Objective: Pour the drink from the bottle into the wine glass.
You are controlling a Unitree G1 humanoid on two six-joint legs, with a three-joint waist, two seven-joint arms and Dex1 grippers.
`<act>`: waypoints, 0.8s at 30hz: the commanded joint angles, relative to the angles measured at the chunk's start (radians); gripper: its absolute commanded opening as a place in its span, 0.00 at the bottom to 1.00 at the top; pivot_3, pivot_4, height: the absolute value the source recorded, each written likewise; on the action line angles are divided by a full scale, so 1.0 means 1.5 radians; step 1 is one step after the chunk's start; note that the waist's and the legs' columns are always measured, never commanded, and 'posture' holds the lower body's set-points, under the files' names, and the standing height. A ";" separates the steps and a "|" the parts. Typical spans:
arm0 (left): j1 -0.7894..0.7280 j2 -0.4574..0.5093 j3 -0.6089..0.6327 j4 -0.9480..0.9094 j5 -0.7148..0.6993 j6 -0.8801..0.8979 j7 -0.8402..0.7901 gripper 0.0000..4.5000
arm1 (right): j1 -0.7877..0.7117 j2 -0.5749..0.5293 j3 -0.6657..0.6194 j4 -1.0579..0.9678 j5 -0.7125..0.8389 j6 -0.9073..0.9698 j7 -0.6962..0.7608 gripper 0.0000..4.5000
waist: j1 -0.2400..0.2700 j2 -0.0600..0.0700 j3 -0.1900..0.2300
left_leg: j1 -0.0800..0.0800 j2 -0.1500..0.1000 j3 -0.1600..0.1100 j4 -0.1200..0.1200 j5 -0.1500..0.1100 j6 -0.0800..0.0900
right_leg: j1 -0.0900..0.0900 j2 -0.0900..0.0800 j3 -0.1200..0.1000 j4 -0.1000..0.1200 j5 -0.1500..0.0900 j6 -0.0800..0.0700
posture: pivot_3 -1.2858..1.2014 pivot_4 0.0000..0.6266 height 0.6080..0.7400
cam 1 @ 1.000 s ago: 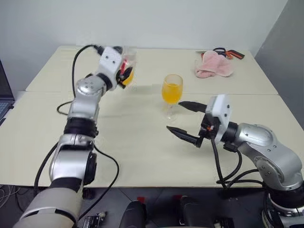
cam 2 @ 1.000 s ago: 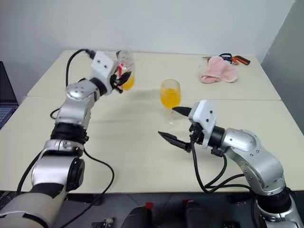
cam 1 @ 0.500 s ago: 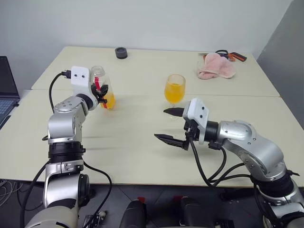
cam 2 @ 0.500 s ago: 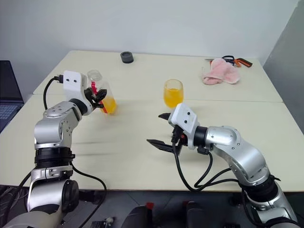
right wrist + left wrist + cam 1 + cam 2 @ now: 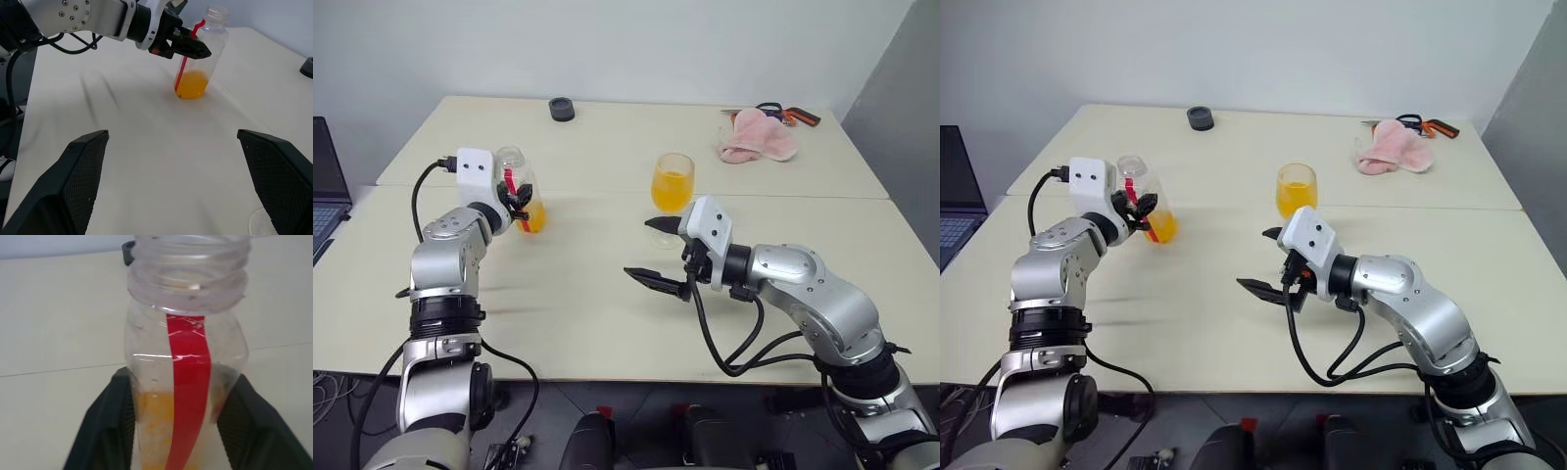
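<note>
The bottle [image 5: 521, 186] stands uncapped on the table, left of centre, a red strip [image 5: 188, 382] running down its side. A little orange drink [image 5: 535, 217] is left in its bottom. My left gripper [image 5: 520, 201] holds it at mid-height, one black finger [image 5: 115, 411] against each side. The wine glass [image 5: 672, 188] stands at the table's middle, its bowl more than half full of orange drink. My right gripper [image 5: 638, 249] hovers open just in front of the glass, nothing between its fingers.
A small black round object [image 5: 562, 108] lies at the table's far edge. At the back right a pink cloth [image 5: 756, 137] lies beside a tool with red handles [image 5: 790, 115]. A laptop [image 5: 325, 186] sits past the table's left edge.
My left gripper has brought the bottle down from a tilt in the air to stand upright on the table. The right gripper has edged left. The camera view has shifted.
</note>
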 commanded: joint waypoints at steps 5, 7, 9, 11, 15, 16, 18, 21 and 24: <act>0.032 0.000 0.004 -0.025 -0.015 -0.061 -0.020 1.00 | -0.007 0.000 -0.013 -0.024 -0.002 0.000 -0.003 1.00 | 0.000 0.000 0.000 | 0.000 0.000 0.000 0.000 0.000 0.000 | 0.000 0.000 0.000 0.000 0.000 0.000 | 0.52 0.24 1.00; 0.045 0.000 0.007 -0.028 -0.016 -0.073 -0.023 1.00 | -0.005 0.000 -0.013 -0.025 -0.002 0.000 -0.002 1.00 | 0.000 0.000 0.000 | 0.000 0.000 0.000 0.000 0.000 0.000 | 0.000 0.000 0.000 0.000 0.000 0.000 | 0.52 0.24 1.00; 0.055 -0.001 0.012 -0.031 -0.022 -0.087 -0.023 1.00 | -0.001 -0.001 -0.014 -0.027 -0.001 -0.002 0.000 1.00 | 0.000 0.000 0.000 | 0.000 0.000 0.000 0.000 0.000 0.000 | 0.000 0.000 0.000 0.000 0.000 0.000 | 0.52 0.24 1.00; 0.066 0.001 0.010 -0.039 -0.024 -0.100 -0.025 1.00 | 0.005 -0.003 -0.015 -0.029 0.000 -0.004 0.001 1.00 | 0.000 0.000 0.000 | 0.000 0.000 0.000 0.000 0.000 0.000 | 0.000 0.000 0.000 0.000 0.000 0.000 | 0.52 0.24 1.00; 0.092 -0.001 0.014 -0.058 -0.030 -0.122 -0.023 1.00 | 0.038 -0.006 -0.020 -0.036 -0.004 -0.019 -0.002 1.00 | 0.000 0.000 0.000 | 0.000 0.000 0.000 0.000 0.000 0.000 | 0.000 0.000 0.000 0.000 0.000 0.000 | 0.52 0.24 1.00; 0.102 0.001 0.013 -0.063 -0.028 -0.130 -0.022 1.00 | 0.051 -0.005 -0.024 -0.038 -0.004 -0.026 -0.005 1.00 | 0.000 0.000 0.000 | 0.000 0.000 0.000 0.000 0.000 0.000 | 0.000 0.000 0.000 -0.001 0.000 0.000 | 0.52 0.24 1.00; 0.134 0.003 0.010 -0.085 -0.025 -0.147 -0.025 1.00 | 0.101 -0.014 -0.032 -0.041 -0.028 -0.084 -0.004 1.00 | 0.000 0.000 0.000 | 0.000 0.000 0.000 -0.001 0.000 0.000 | 0.000 0.000 0.000 -0.001 0.000 0.000 | 0.52 0.24 1.00; 0.169 -0.015 0.036 -0.116 -0.060 -0.166 -0.027 1.00 | 0.193 -0.008 -0.062 -0.026 -0.040 -0.175 0.000 1.00 | 0.001 0.000 0.000 | 0.000 0.000 0.000 -0.001 0.000 0.000 | 0.000 0.000 0.000 -0.002 0.000 0.000 | 0.52 0.24 1.00; 0.189 -0.024 0.043 -0.133 -0.071 -0.169 -0.021 1.00 | 0.260 0.039 -0.101 0.003 -0.025 -0.227 -0.027 1.00 | 0.001 0.000 0.000 | 0.000 0.000 0.000 -0.001 0.000 0.000 | 0.001 0.000 0.000 -0.002 0.000 0.000 | 0.52 0.24 1.00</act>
